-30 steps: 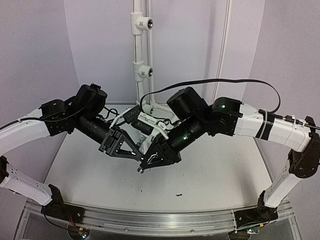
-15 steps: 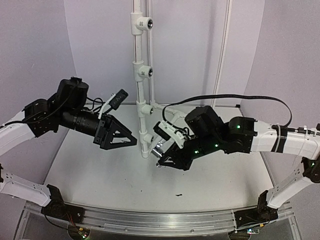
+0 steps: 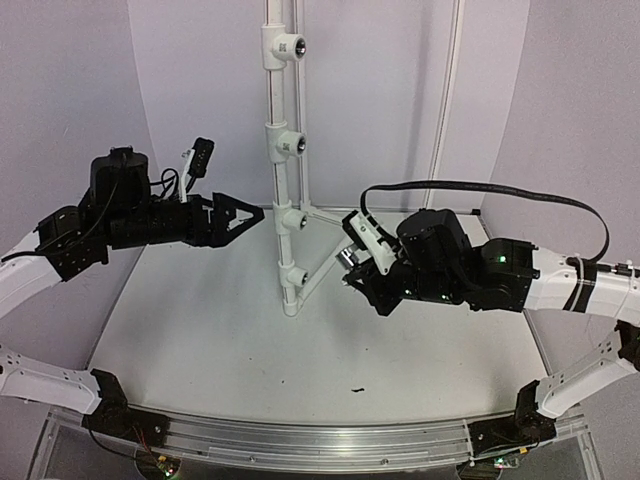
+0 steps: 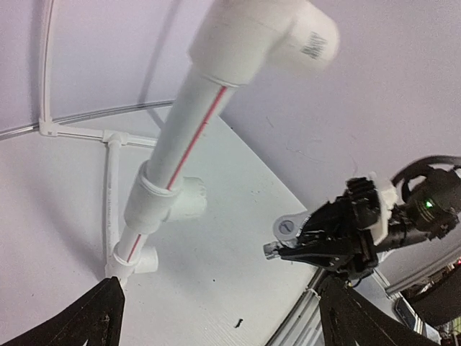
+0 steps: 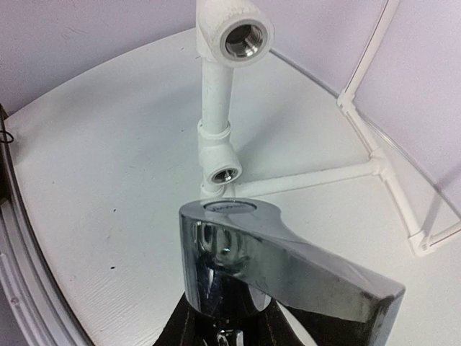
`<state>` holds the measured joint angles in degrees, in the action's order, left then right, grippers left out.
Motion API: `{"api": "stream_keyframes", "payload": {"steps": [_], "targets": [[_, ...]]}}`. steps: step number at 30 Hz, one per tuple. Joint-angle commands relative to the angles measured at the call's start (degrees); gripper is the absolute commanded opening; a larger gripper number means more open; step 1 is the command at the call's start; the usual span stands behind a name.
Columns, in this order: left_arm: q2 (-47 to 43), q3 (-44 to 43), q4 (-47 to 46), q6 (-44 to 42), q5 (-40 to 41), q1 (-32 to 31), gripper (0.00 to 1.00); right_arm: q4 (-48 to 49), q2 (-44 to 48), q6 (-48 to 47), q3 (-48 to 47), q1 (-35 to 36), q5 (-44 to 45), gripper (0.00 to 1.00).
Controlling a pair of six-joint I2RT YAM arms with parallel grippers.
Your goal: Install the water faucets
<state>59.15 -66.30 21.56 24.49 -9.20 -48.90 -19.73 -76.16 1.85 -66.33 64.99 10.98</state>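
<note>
Alignment matters most: the right gripper (image 3: 355, 268), clamped on the faucet (image 5: 238, 245) just right of the pipe stand (image 3: 281, 180), should square its hidden stub with, probably, the lower tee opening (image 5: 225, 174) before turning, while the left gripper (image 3: 250, 212), jaws wide and empty, could steady the pipe.

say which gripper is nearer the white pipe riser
Left. The open left gripper sits just left of the pipe riser; the right gripper, holding the faucet, is farther off on its other side.

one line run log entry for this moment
left gripper: open, empty | right gripper: shut on chrome faucet, apart from pipe stand | tee fittings: visible sockets empty | install: not yet done
</note>
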Motion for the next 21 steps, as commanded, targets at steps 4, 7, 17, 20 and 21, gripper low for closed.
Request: {"api": "stream_keyframes", "payload": {"steps": [4, 7, 17, 20, 21], "targets": [[5.4, -2.1, -7.2, 0.0, -2.3, 6.1, 0.97, 11.8, 3.0, -16.1, 3.0, 0.0, 1.8, 0.0], [7.9, -4.6, -9.2, -2.0, -2.9, 6.7, 0.97, 13.0, 2.8, -17.4, 2.6, 0.0, 2.8, 0.0], [14.8, -18.3, -15.0, -10.0, 0.0, 6.8, 0.97, 12.3, 3.3, -10.8, -2.5, -0.1, 11.5, 0.0], [16.7, -22.2, -16.3, -10.6, 3.0, 6.8, 0.98, 11.8, 4.5, -9.5, -3.0, -0.1, 10.7, 0.0], [17.5, -23.5, -16.3, -10.8, 3.7, 6.8, 0.98, 11.7, 4.8, -9.3, -3.1, -0.1, 10.7, 0.0]]}}
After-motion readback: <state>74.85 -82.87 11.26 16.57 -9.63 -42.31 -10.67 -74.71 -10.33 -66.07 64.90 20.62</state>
